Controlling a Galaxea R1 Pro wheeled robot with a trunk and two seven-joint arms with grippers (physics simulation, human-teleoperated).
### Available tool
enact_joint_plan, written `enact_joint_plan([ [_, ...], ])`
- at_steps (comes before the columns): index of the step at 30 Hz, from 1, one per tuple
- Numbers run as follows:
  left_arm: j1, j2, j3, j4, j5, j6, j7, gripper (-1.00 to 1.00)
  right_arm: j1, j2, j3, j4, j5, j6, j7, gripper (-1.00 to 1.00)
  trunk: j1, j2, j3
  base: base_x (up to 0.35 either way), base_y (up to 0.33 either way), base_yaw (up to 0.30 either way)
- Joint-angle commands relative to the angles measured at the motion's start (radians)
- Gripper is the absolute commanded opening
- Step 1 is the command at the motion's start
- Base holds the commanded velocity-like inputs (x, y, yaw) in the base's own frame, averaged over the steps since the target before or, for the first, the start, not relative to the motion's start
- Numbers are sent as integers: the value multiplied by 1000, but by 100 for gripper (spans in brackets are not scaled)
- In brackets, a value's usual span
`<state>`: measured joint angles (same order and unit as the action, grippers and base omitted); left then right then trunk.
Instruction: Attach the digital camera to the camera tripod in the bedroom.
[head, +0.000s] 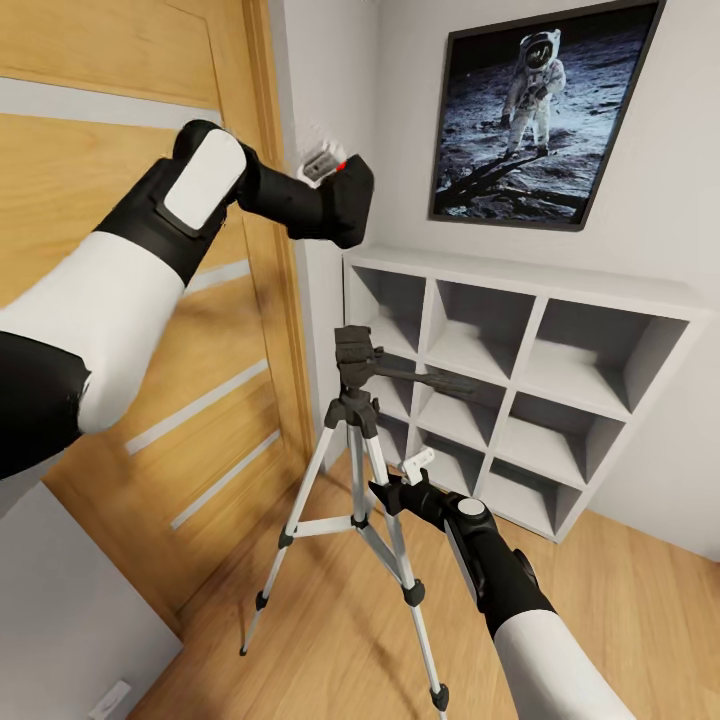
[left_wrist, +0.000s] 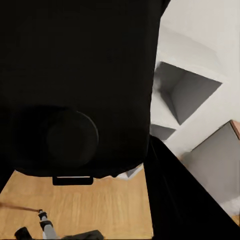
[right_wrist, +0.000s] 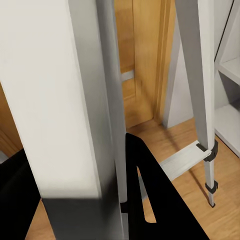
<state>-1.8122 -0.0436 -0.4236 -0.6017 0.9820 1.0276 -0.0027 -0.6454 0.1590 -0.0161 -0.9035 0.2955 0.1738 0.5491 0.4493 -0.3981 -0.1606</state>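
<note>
Left arm nearest, raised before the oak door (head: 150, 330); its tool (head: 330, 170) is clamped on the digital camera (head: 350, 200), held high above the camera tripod (head: 357, 440). Right tool (head: 405, 480) grips a silver tripod leg, low, beside the grey cube shelf (head: 520, 340).

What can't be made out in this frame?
- Left gripper fingers: the digital camera hides their tips in the head view.
- Camera's lens side: dark and featureless in the left wrist view.
- Right gripper on the camera tripod: contact with the leg unclear; the pale leg blocks the right wrist view.
</note>
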Motion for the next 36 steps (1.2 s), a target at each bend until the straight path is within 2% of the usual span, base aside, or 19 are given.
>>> enact_joint_plan([
  [1,-1,2,-36,-10,-12,3,-6,-100,0,0,-2,57,20,41,8,-100,1,-2,-2,0,0,0],
  [2,0,5,-115,-36,-30,4,-18,-100,0,0,-2,57,20,41,8,-100,1,-2,-2,0,0,0],
  [4,0,14,-204,-73,-46,5,-43,-100,0,0,-2,57,20,41,7,-100,1,-2,-2,0,0,0],
  [5,0,30,-290,-116,-59,5,-83,-100,0,0,-2,57,20,41,8,-100,1,-2,-2,0,0,0],
  [7,0,49,-361,-158,-69,5,-133,-100,0,0,-2,57,20,41,7,-100,1,-2,-2,0,0,0],
  [8,0,71,-410,-194,-79,3,-189,-100,0,0,-2,57,20,41,7,-100,1,-2,-2,0,0,0],
  [10,1,107,-452,-232,-93,2,-268,-100,0,0,-2,57,20,41,6,-100,1,-2,-2,0,0,0],
  [14,1,177,-480,-267,-99,-2,-372,-100,0,0,-1,57,20,41,6,-100,1,-2,-2,0,0,0],
  [17,1,215,-478,-302,-102,-9,-399,-100,0,0,-1,57,20,41,6,-100,1,-2,-2,0,0,0],
  [25,-1,242,-488,-390,-142,4,-454,-100,0,0,-1,57,20,41,6,-100,1,-2,-2,0,0,0],
  [27,-9,245,-517,-375,-150,11,-553,-100,0,0,-2,57,20,41,6,-100,1,-2,-2,0,0,0],
  [28,-14,244,-529,-360,-151,11,-577,-100,0,0,-2,57,20,41,6,-100,1,-2,-2,0,0,0],
  [30,-52,240,-578,-297,-154,12,-653,-100,0,0,-2,57,20,41,5,-100,1,-2,-2,0,0,0],
  [31,-89,235,-636,-240,-155,12,-714,-100,0,0,-2,57,20,41,5,-100,1,-2,-2,0,0,0],
  [32,-144,223,-772,-138,-156,10,-837,-100,0,0,-2,57,20,41,5,-100,1,-2,-2,0,0,0],
  [33,-154,219,-811,-112,-156,9,-873,-100,0,0,-2,57,20,41,5,-100,1,-2,-2,0,0,0],
  [34,-168,214,-886,-60,-156,5,-947,-100,0,0,-2,57,20,41,5,-100,1,-2,-2,0,0,0],
  [35,-173,211,-920,-35,-157,3,-984,-100,0,0,-2,57,20,41,5,-100,1,-2,-2,0,0,0],
  [36,-180,206,-975,15,-158,-5,-1057,-100,0,0,-2,57,20,41,5,-100,1,-2,-2,0,0,0],
])
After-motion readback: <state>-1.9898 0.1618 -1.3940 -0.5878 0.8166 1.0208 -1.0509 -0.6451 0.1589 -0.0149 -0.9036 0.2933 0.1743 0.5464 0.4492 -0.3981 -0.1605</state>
